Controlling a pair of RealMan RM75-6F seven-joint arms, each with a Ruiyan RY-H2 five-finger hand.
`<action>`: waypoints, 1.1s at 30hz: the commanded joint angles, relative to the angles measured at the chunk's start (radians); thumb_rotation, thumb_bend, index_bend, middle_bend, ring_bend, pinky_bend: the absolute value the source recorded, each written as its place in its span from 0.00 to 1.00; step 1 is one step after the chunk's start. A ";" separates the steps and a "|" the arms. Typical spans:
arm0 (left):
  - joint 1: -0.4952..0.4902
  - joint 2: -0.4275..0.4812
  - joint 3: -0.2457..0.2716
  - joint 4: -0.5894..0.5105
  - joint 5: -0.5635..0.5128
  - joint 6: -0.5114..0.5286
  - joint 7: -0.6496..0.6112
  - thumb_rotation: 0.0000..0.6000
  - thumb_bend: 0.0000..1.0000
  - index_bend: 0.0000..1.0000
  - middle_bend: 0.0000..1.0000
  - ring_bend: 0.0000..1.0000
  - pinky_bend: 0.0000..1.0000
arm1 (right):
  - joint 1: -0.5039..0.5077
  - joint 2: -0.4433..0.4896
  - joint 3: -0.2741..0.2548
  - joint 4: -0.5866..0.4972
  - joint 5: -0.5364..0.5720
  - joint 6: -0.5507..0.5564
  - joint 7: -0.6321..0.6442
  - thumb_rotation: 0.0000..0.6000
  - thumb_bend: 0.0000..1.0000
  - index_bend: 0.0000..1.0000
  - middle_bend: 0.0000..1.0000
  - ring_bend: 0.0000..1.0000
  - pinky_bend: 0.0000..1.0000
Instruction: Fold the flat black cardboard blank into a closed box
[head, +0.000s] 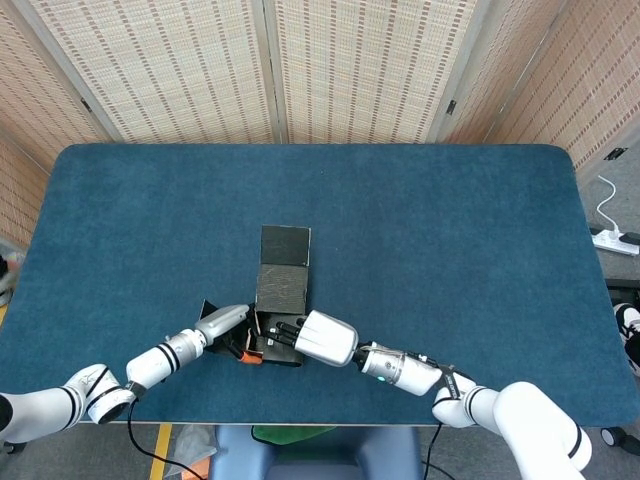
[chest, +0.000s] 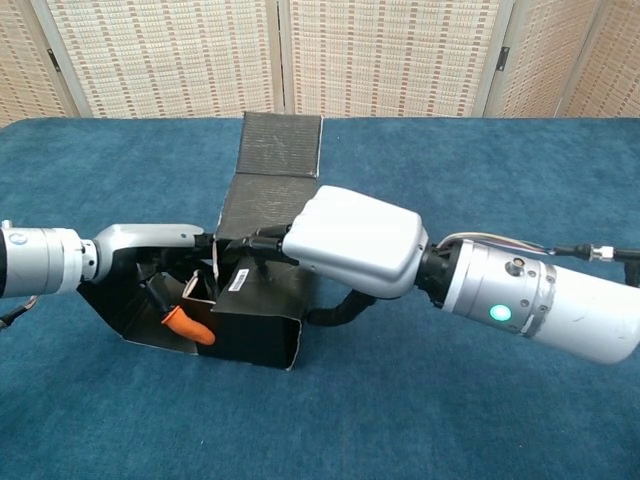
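The black cardboard box (head: 280, 300) (chest: 258, 322) stands partly folded near the table's front edge. Its long lid flap (chest: 277, 160) stretches away from me. The box's left end is open, with a side flap (chest: 118, 298) lying on the cloth. My left hand (head: 226, 322) (chest: 150, 243) reaches into that open end, its orange-tipped thumb (chest: 187, 323) hanging inside with its fingers spread. My right hand (head: 325, 337) (chest: 352, 240) lies over the box top. Its fingers press by a white label (chest: 238, 281) and its thumb curls against the right wall.
Blue cloth covers the table (head: 450, 230), and the box sits close to the front edge (head: 330, 422). Woven screens (head: 350, 70) stand behind. A power strip and cable (head: 612, 238) lie off the right side.
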 joint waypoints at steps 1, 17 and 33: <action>-0.001 0.002 0.000 -0.005 0.001 -0.001 0.003 1.00 0.19 0.05 0.15 0.34 0.45 | 0.000 -0.001 0.004 0.001 -0.001 0.007 -0.007 1.00 0.17 0.21 0.36 0.72 1.00; -0.012 0.011 0.002 -0.042 0.010 -0.012 0.033 1.00 0.19 0.05 0.14 0.34 0.44 | 0.038 -0.015 0.026 -0.002 -0.012 0.010 -0.017 1.00 0.11 0.23 0.35 0.72 1.00; -0.001 0.009 0.009 -0.030 0.004 -0.014 0.024 1.00 0.19 0.05 0.14 0.33 0.43 | 0.000 -0.023 0.019 0.025 -0.007 0.064 -0.011 1.00 0.07 0.23 0.27 0.71 1.00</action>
